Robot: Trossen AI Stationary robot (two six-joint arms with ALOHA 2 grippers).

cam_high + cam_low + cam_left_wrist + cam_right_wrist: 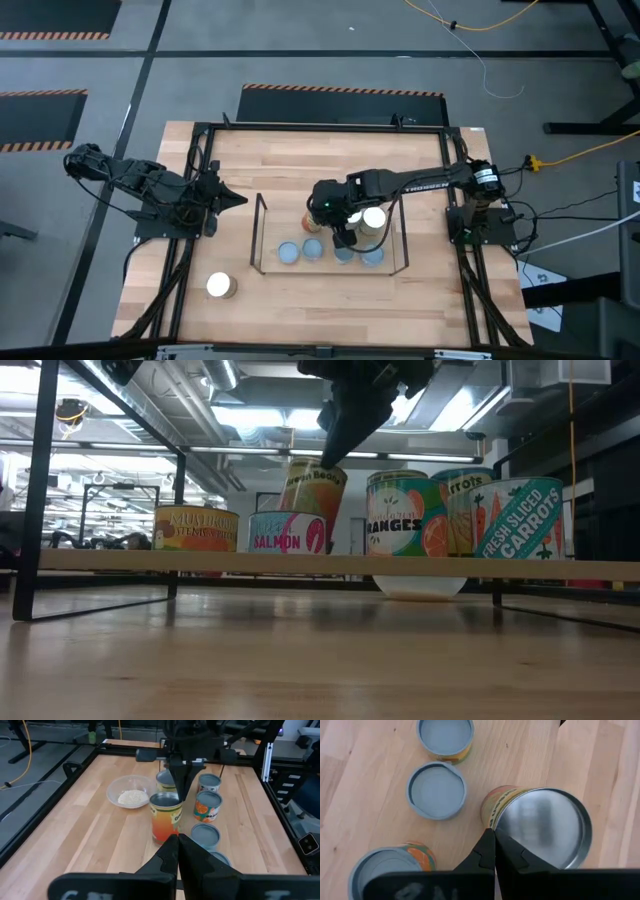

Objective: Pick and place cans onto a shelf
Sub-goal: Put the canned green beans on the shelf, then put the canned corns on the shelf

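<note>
The right gripper (494, 851) is clenched on the rim of the tilted green beans can (540, 827), which hangs just under it over the shelf (262, 225). The left gripper (236, 199) is kept shut, well apart.

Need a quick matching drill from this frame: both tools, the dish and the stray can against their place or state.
Things:
1. left tool
2. right tool
3. clear dish
4. lone can

Places or states:
A. shut, tips at the rim of the tall orange can
B. stands alone outside the shelf, on the left arm's side
C. shut, holding nothing, off to the shelf's left
D. holds a pale heap, next to the grouped cans

Pairs: 1-C, 2-A, 3-D, 4-B
</note>
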